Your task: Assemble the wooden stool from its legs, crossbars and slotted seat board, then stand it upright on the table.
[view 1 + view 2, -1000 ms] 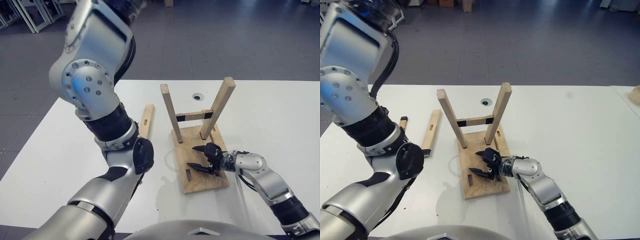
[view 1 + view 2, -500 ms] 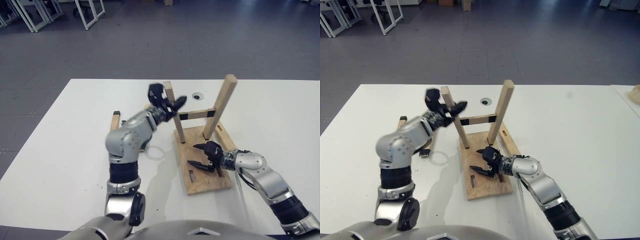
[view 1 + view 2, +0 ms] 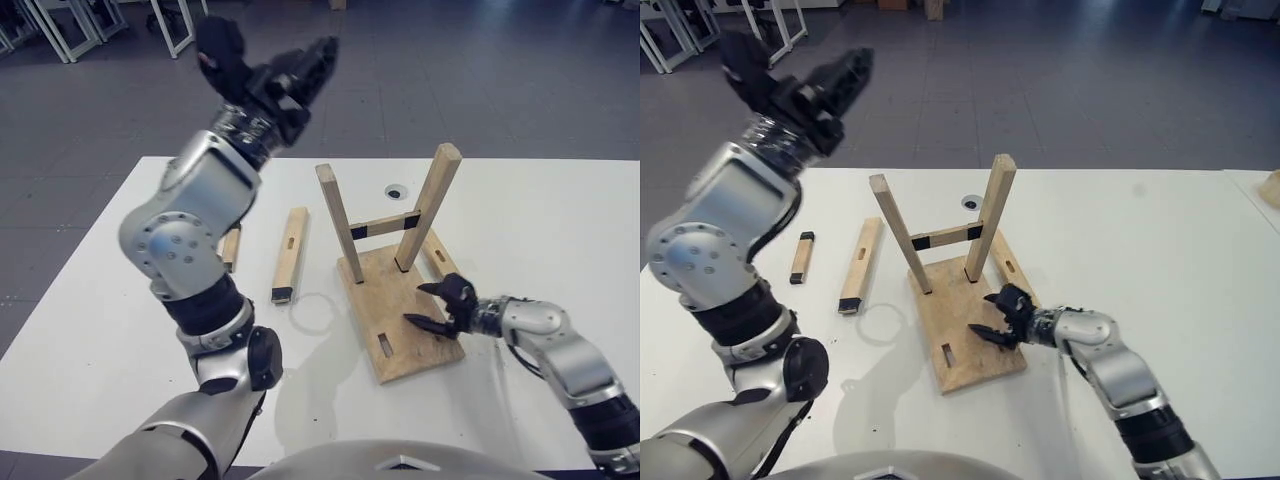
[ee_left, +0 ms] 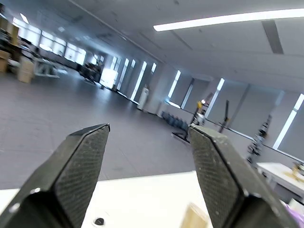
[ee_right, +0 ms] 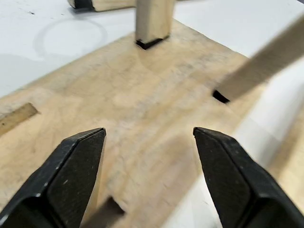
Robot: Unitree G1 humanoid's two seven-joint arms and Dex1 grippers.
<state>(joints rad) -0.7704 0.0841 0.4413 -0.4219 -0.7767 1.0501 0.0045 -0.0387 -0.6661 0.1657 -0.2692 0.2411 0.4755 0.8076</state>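
Observation:
The slotted seat board [image 3: 392, 318] lies flat on the white table [image 3: 130, 300]. Two legs [image 3: 337, 222] [image 3: 428, 203] stand in it, joined by a crossbar [image 3: 384, 225]. Another long piece [image 3: 437, 255] lies along the board's far right edge. A loose leg [image 3: 290, 254] and a short crossbar [image 3: 231, 248] lie to the left. My right gripper [image 3: 414, 304] is open low over the board's right part, with nothing between its fingers [image 5: 76, 171]; the leg base [image 5: 152, 21] is ahead of it. My left gripper [image 3: 265, 55] is open and held high above the table's far left.
A small round hole [image 3: 396, 190] sits in the table behind the stool parts. A faint ring mark [image 3: 312, 313] lies left of the board. Chairs and desk frames [image 3: 60, 25] stand on the floor beyond the table. Bare table spreads to the right.
My left arm has come down some way but is still high above the table, gripper open. My right gripper has slid a little to the right over the board.

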